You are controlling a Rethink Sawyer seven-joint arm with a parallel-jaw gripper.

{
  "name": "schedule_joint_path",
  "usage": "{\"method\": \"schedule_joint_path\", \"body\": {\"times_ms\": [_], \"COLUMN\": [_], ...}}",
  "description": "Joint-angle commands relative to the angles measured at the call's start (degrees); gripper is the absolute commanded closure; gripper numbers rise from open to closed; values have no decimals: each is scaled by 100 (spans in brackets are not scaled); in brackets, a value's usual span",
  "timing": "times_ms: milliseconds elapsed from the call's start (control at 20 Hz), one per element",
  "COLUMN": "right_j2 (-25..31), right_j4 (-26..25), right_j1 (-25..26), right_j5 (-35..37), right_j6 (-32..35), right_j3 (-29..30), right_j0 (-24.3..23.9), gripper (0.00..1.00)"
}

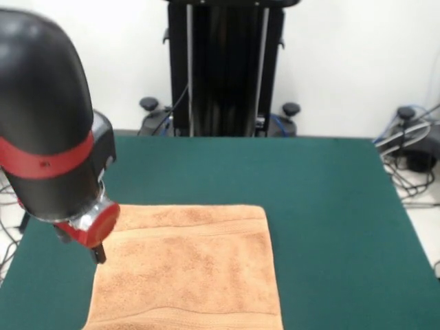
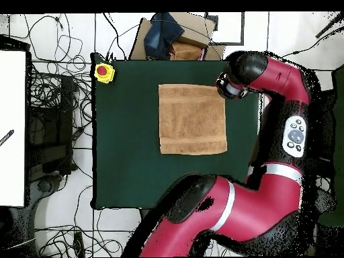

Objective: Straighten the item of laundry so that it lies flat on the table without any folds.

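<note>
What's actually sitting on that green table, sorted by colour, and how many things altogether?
Peach-orange: 1, the towel, lying flat.
Yellow with a red top: 1, the button box at a table corner.
Total: 2.
The red and black arm's gripper hangs at the towel's edge; it is not counted.

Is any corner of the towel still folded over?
No, in the overhead view the towel lies as a flat rectangle with all four corners out on the table.
</note>
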Motion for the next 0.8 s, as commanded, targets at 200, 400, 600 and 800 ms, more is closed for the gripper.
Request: {"method": "schedule_joint_path", "body": {"times_ms": [200,400,600,800], "right_j2": [417,456,449,397], "right_j4": [-127,-219,-320,-377], "right_j1": [-519,-536,-458,-433], "right_j5": [-792,-1097,-1262,-1370], "right_j6": [-759,-872,-973,-963], "right_j3": [1544,1664,1574,1547], "right_j0": [77,27,30,76], "gripper": [0,0,0,0]}}
